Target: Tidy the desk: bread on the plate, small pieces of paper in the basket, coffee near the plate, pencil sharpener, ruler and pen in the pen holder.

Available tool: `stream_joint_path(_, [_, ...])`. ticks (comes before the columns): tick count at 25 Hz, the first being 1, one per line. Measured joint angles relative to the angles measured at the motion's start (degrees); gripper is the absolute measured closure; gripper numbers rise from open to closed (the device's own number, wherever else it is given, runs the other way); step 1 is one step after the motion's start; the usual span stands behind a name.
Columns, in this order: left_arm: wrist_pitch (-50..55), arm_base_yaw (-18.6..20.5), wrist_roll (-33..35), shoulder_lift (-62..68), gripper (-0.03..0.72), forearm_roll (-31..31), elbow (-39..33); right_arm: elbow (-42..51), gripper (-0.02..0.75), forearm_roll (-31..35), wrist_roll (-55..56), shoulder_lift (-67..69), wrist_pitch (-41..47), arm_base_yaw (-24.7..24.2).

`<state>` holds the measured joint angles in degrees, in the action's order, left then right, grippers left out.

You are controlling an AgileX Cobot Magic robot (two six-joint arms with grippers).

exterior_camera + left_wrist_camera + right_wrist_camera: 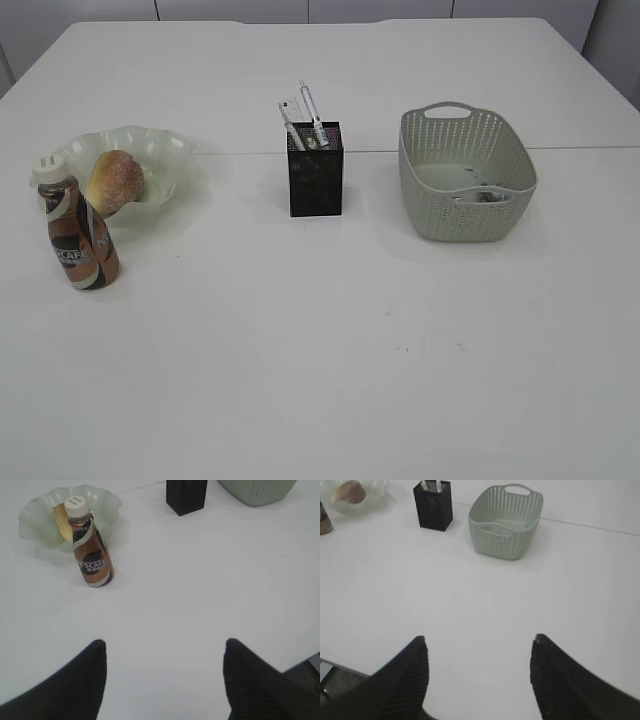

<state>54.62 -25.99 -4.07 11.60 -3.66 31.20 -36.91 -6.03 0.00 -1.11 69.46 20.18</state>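
We note the desk as a smooth, matt white surface with a faint sheen. The plate looks like translucent pale green glass, glossy. The bread has a dull golden-brown crust. The coffee is a shiny plastic bottle with a printed label. The basket reads as matt perforated plastic. The pen holder is dark and matt. The fingers appear as black, finely ribbed material.

The bread is lying on the green plate, the coffee standing just beside; pens are sticking out of the pen holder; the basket is sitting right.
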Motion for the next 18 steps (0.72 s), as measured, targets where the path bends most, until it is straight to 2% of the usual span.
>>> stream_joint_path(6, [6.17, 0.0, 1.53, -0.12, 0.158, 4.18, -0.34, 1.01, 0.267, 0.98, -1.64, 0.0, 0.66, 0.0])
stream_joint_path(13, [7.42, 0.0, 3.21, -0.6, 0.159, 3.66, -1.02, 6.23, 0.267, 2.9, -1.93, 0.0, 1.42, 0.0])
stream_joint_path(18, [7.42, 0.0, 3.23, -0.69, 0.16, 3.66, -1.02, 8.33, 0.267, 3.43, -2.06, 0.0, -2.1, 0.0])
